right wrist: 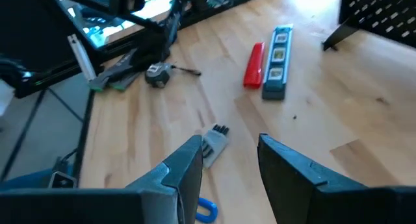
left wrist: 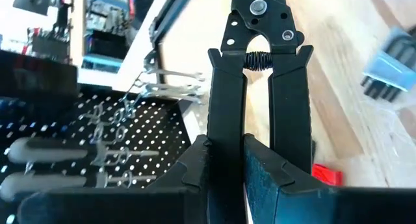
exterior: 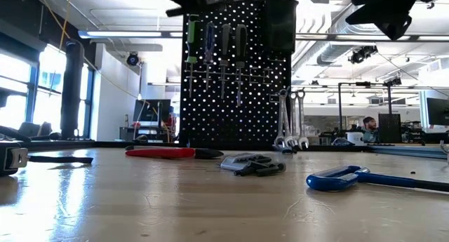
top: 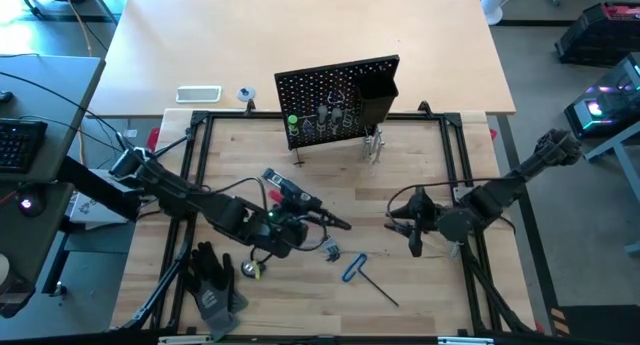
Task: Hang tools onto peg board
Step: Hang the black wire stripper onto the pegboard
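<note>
My left end effector (left wrist: 224, 175) is clamped on the handles of the black pliers (left wrist: 260, 87), lifted off the surface (top: 420, 295). Their long axis runs straight out from my fingers, nose leading, pointing toward my right arm. The peg board (top: 335, 100) stands at the far edge, off to one side of that line, so I judge the pliers must swing toward it. My right end effector (right wrist: 227, 162) hovers spread and empty, nearer the board's wrenches (top: 373, 145).

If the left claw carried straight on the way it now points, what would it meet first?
Holding the black pliers, the left claw points towards the right arm; the right claw looks first in line, though depth is unclear.
</note>
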Controlling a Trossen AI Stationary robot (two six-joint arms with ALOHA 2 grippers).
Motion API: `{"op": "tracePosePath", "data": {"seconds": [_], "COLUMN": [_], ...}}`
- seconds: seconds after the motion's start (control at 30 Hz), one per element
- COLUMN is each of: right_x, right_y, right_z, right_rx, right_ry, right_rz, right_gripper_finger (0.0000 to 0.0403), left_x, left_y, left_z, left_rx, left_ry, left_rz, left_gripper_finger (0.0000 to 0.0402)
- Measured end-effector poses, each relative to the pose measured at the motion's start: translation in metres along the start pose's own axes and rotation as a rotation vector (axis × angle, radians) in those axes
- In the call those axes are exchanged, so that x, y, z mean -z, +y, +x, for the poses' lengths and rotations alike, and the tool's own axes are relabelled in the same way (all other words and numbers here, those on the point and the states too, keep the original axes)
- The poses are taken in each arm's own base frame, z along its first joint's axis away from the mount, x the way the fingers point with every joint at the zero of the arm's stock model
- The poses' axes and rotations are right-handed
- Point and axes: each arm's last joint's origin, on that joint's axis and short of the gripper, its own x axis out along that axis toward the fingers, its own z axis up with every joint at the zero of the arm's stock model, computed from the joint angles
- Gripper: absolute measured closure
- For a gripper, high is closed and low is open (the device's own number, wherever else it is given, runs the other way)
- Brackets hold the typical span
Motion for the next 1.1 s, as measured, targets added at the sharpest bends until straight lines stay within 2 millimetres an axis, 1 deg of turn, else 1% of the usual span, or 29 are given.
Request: {"op": "tracePosePath", "data": {"seconds": [0.2,0.3,0.4,0.7,0.87,1.1], "right_x": [-0.009,-0.013,-0.016,-0.016,-0.021,-0.025], "right_y": [-0.006,-0.01,-0.012,-0.017,-0.021,-0.026], "right_z": [0.008,0.012,0.021,0.061,0.075,0.088], "right_rx": [-0.068,-0.086,-0.113,-0.179,-0.216,-0.255], "right_ry": [0.035,0.044,0.071,0.139,0.119,0.101], "right_rz": [0.04,0.061,0.076,0.088,0.092,0.103], "right_gripper_finger": [0.0261,0.0261,0.0261,0.0261,0.0261,0.0261], "left_x": [-0.006,-0.009,-0.011,-0.012,-0.012,-0.01], "left_y": [-0.015,-0.02,-0.022,-0.019,-0.017,-0.015], "left_z": [0.013,0.018,0.022,0.029,0.031,0.035], "left_rx": [0.055,0.062,0.085,0.122,0.165,0.22], "left_ry": [-0.003,-0.008,-0.024,-0.066,-0.09,-0.119], "left_rz": [0.12,0.166,0.191,0.211,0.224,0.213], "left_gripper_finger": [0.0348,0.0348,0.0348,0.0348,0.0348,0.0348]}}
